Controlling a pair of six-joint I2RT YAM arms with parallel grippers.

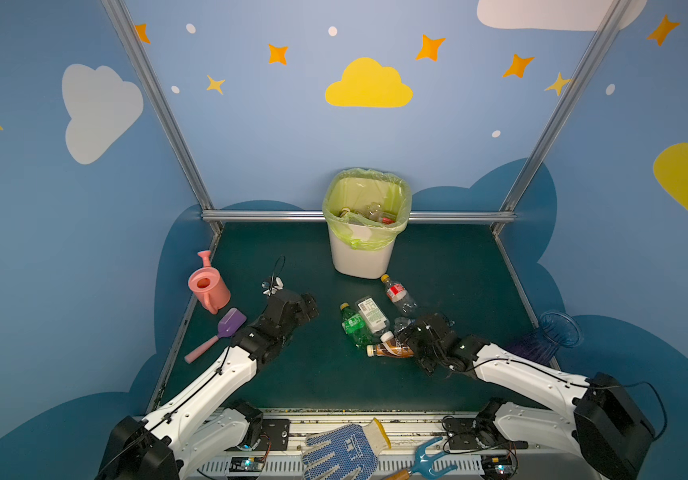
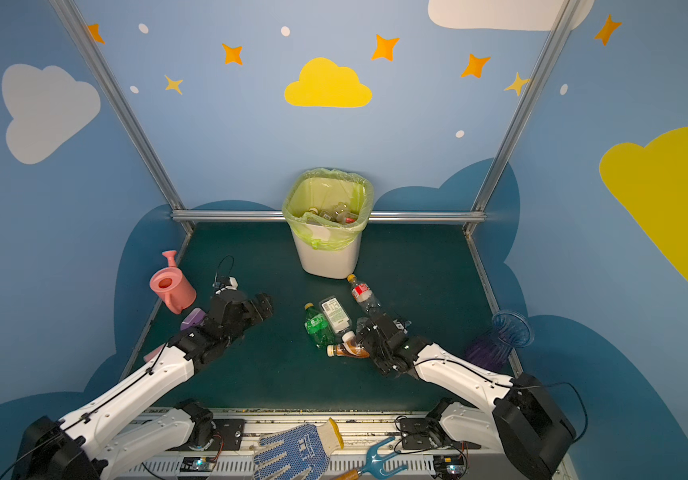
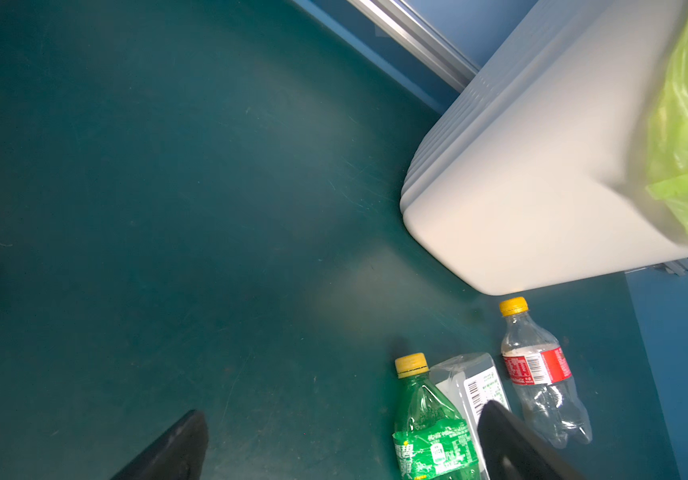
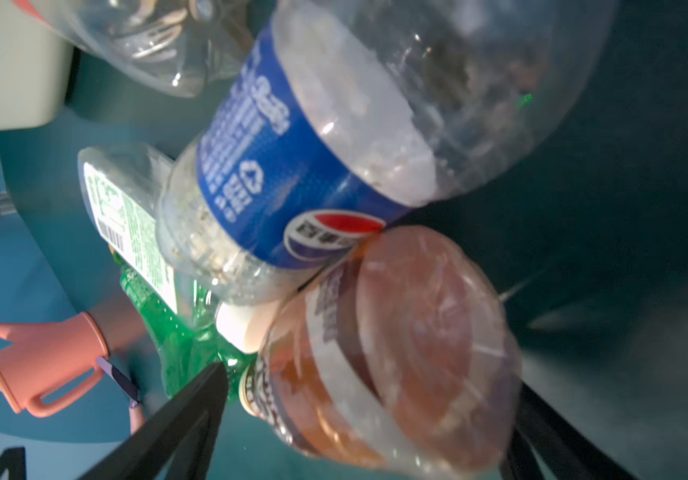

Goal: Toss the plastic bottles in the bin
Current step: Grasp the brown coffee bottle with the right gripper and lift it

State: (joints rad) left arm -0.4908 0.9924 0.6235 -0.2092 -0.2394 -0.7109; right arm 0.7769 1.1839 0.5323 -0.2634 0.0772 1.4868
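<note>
Five bottles left; my right gripper [image 4: 369, 419], jaws wide and not clamped yet, straddles the brown bottle [image 4: 379, 345] crosswise. Left gripper [image 3: 342, 444] open, empty, farther off.

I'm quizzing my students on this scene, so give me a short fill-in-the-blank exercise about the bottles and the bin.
1. The bin is lined with a yellow-green ____.
2. The cap of the green bottle is ____.
3. The bottle with the red label lies on the table with its cap towards the ____.
4. The right claw straddles the ____ coffee bottle.

Missing words: bag; yellow; bin; brown
</note>
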